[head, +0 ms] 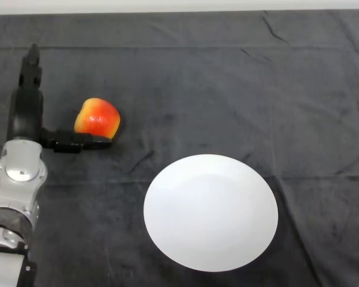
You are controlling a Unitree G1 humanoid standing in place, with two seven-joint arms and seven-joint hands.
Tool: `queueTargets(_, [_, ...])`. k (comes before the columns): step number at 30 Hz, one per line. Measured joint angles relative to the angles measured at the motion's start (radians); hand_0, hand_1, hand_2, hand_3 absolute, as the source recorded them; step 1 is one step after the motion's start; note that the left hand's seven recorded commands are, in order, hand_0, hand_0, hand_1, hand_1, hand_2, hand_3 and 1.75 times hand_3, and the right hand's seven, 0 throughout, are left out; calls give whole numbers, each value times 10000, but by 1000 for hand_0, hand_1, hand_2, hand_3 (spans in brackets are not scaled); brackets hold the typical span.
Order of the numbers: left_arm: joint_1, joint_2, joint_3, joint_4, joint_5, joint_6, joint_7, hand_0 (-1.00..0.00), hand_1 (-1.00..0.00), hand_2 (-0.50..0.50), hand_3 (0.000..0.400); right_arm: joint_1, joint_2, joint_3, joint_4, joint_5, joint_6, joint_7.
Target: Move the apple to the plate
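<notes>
A glossy red-and-yellow apple (97, 118) sits on the wrinkled dark cloth (227, 78), left of and slightly farther than the round, smooth white plate (210, 211). The black hand (30, 110) is spread apart, thumb under the apple's near edge, fingers pointing away, gripping nothing.

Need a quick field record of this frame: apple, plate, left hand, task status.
apple: red-yellow, on the dark cloth, left of centre
plate: white, round, nothing on it, lower centre-right
left hand: black, beside the apple on its left; thumb reaches along the apple's near side, fingers point straight away from the robot
grasp: not closed on the apple
task status: apple not yet on the plate; the two lie apart
</notes>
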Motion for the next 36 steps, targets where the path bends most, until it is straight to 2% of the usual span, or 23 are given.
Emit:
queueTargets(22, [-1,-281,-1,2,4,1174,-168,0,0,0,0,0,0,0,0,0,0,0])
queueTargets(23, [0,-289,0,2,4,1249,-170,-59,0,-29,24,0,0,0,0,0,0,0])
queueTargets(24, [-1,-289,0,2,3,1295,-170,-553,0,-276,221,0,0,0,0,0,0,0])
queueTargets(26, [-1,-289,2,2,3,1422,-169,-1000,0,-500,400,0,0,0,0,0,0,0])
queueTargets(27, [-1,-289,1,2,4,1483,-170,-1000,-8,-496,400,0,0,0,0,0,0,0])
queueTargets(28, [-1,-290,1,2,6,1566,-169,-1000,-149,-425,400,0,0,0,0,0,0,0])
queueTargets(29, [-1,-289,1,2,6,1618,-167,-1000,-620,-190,400,0,0,0,0,0,0,0])
queueTargets(31, [-6,-289,1,2,6,1714,-156,-1000,-988,-6,400,0,0,0,0,0,0,0])
queueTargets(36, [-74,-289,3,2,87,2002,-124,-1000,-1000,0,400,0,0,0,0,0,0,0])
